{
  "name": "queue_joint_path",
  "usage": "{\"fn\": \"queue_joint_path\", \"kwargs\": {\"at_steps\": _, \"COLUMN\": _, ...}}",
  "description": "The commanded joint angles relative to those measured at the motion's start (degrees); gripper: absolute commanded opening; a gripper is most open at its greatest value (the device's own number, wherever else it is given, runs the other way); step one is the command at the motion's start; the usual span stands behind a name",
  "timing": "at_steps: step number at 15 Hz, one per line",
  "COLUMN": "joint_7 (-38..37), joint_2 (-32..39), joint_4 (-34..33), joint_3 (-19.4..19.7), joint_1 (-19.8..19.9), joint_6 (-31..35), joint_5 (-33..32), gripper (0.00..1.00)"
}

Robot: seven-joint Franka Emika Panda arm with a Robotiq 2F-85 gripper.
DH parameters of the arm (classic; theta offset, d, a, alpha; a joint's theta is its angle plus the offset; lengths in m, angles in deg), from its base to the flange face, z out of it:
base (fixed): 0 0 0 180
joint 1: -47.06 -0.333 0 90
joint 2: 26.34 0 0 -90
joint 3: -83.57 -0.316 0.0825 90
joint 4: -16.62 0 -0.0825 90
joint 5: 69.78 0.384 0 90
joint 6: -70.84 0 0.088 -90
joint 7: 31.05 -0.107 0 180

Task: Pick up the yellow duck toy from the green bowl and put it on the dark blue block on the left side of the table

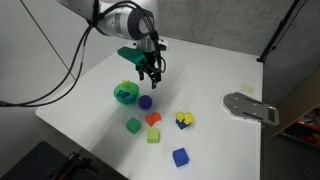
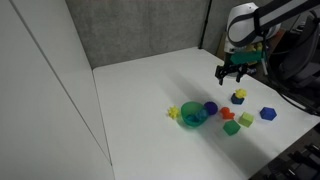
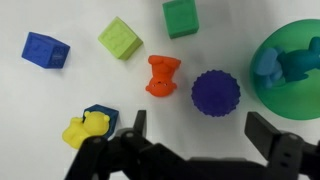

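Observation:
The yellow duck toy [image 3: 83, 129] sits on top of the dark blue block [image 3: 104, 113], at the lower left of the wrist view. The pair also shows in both exterior views [image 1: 184, 119] [image 2: 239, 96]. The green bowl [image 3: 300, 95] [image 1: 125, 94] [image 2: 192, 116] holds a blue toy figure [image 3: 284, 62]. My gripper [image 3: 200, 130] [image 1: 150, 70] [image 2: 235, 74] is open and empty. It hangs above the white table [image 1: 220, 140], over the bare spot below the purple-blue ball [image 3: 215, 93], to the right of the duck.
An orange toy [image 3: 162, 75], a yellow-green cube [image 3: 120, 38], a green cube [image 3: 181, 17] and a brighter blue cube [image 3: 46, 50] lie scattered nearby. A grey flat object [image 1: 250, 107] lies near the table edge. A small yellow thing [image 2: 172, 112] lies beside the bowl.

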Motion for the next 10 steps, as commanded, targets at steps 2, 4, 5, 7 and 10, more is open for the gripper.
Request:
{"fn": "queue_joint_path", "kwargs": {"at_steps": 2, "joint_7": -0.4, "joint_2": -10.7, "joint_4": 6.4, "joint_3": -1.3, "joint_1": -2.1, "joint_6": -3.7, "joint_5": -4.4, "gripper": 1.00}}
{"fn": "queue_joint_path", "kwargs": {"at_steps": 4, "joint_7": 0.6, "joint_2": -14.9, "joint_4": 8.3, "joint_3": -2.4, "joint_1": -2.3, "joint_6": -4.7, "joint_5": -4.7, "gripper": 1.00}}
{"fn": "queue_joint_path", "kwargs": {"at_steps": 5, "joint_7": 0.9, "joint_2": -17.1, "joint_4": 9.4, "joint_3": -3.0, "joint_1": -2.3, "joint_6": -5.0, "joint_5": -4.8, "gripper": 1.00}}
{"fn": "queue_joint_path", "kwargs": {"at_steps": 7, "joint_7": 1.7, "joint_2": -21.1, "joint_4": 10.8, "joint_3": -4.3, "joint_1": -2.1, "joint_6": -6.2, "joint_5": -4.5, "gripper": 1.00}}
{"fn": "queue_joint_path", "kwargs": {"at_steps": 10, "joint_7": 2.9, "joint_2": -27.1, "joint_4": 12.5, "joint_3": -5.7, "joint_1": -1.6, "joint_6": -8.4, "joint_5": -3.7, "gripper": 1.00}}
